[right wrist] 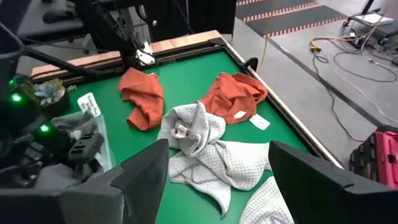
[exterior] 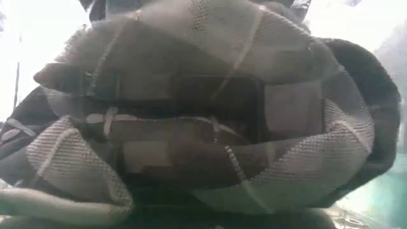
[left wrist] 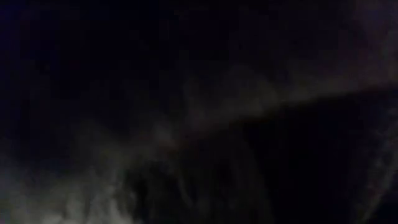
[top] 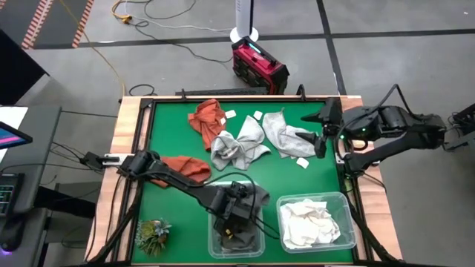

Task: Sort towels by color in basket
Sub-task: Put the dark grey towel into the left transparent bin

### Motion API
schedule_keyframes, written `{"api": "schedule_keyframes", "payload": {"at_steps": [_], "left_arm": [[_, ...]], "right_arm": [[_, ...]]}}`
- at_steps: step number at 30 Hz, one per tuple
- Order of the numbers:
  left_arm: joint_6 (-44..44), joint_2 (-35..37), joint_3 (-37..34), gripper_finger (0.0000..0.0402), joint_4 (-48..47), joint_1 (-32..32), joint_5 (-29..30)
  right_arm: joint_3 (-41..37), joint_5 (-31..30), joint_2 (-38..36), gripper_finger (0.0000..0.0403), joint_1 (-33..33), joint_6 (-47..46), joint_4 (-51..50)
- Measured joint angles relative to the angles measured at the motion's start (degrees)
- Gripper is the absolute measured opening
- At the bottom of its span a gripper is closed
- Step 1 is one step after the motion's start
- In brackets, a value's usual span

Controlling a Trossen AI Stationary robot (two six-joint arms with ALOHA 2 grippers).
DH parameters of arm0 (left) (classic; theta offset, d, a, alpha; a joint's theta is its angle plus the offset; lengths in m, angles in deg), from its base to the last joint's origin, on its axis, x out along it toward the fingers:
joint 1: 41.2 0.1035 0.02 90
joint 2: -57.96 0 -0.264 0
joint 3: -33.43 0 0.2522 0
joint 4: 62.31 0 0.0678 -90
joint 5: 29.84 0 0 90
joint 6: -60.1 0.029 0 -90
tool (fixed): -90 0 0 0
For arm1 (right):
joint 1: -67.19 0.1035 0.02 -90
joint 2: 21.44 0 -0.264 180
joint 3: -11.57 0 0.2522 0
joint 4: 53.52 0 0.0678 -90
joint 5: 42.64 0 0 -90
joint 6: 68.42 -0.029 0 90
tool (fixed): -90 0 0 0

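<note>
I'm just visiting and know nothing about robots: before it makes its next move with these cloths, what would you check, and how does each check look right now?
1. Left gripper over the clear plastic bin with dark grey cloths: ok.
2. Left gripper shut: ok; whether it holds a cloth: cannot tell.
3. Right gripper open and empty above the light grey waffle-weave cloths: ok.
4. Second clear bin holds only white cloths: ok.
5. Two rust-orange cloths sorted: not ok, on the green mat.
6. Small green plant tuft outside the bins: ok.
</note>
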State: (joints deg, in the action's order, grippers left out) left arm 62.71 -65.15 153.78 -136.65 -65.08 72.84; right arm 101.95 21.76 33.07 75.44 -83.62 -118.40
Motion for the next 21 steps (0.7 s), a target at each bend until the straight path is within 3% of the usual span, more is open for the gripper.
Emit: {"api": "schedule_keyframes", "payload": {"at_steps": [10,14,21], "left_arm": [[3.49,-0.58,-0.09,0.0044,-1.31,-2.97,-2.1],[5.74,-0.66,0.27,0.0073,-0.9,-4.52,-1.44],[4.94,-0.95,10.62,0.0139,-8.82,-4.85,0.71]], "right_arm": [[0.0,0.01,2.5,0.0306,0.77,-1.33,0.16],[-0.02,0.0,2.59,0.0306,0.66,-1.32,0.15],[-0.02,0.02,2.42,0.0306,0.66,-1.32,0.14]]}}
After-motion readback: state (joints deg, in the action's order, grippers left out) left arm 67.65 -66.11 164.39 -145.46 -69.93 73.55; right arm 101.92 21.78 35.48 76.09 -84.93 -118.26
